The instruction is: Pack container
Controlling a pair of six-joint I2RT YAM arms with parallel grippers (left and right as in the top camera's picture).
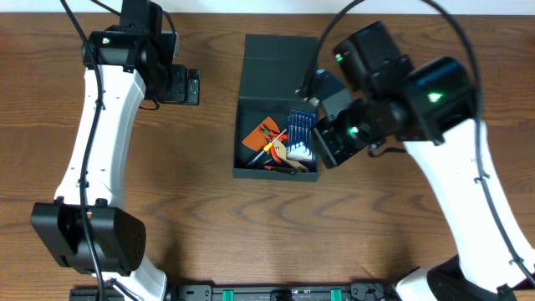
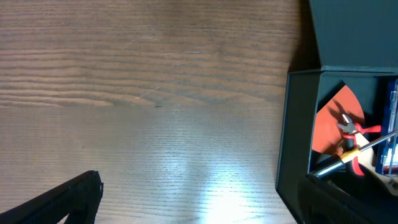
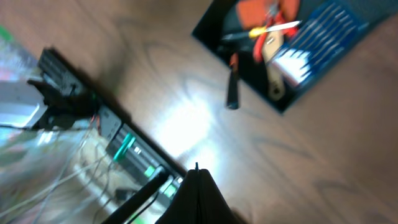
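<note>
The container, a dark box, stands open at the table's middle with its flap lid laid back. Inside lie an orange piece, red pliers, a yellow-handled screwdriver and a blue tool case. My left gripper is open and empty to the left of the box; in the left wrist view its fingers straddle bare wood beside the container's wall. My right gripper hangs at the box's right side; the blurred right wrist view shows its fingers shut together, with the container beyond.
A black rail with green lights and cables runs along the table's front edge. The left arm's base stands at the front left and the right arm's base at the front right.
</note>
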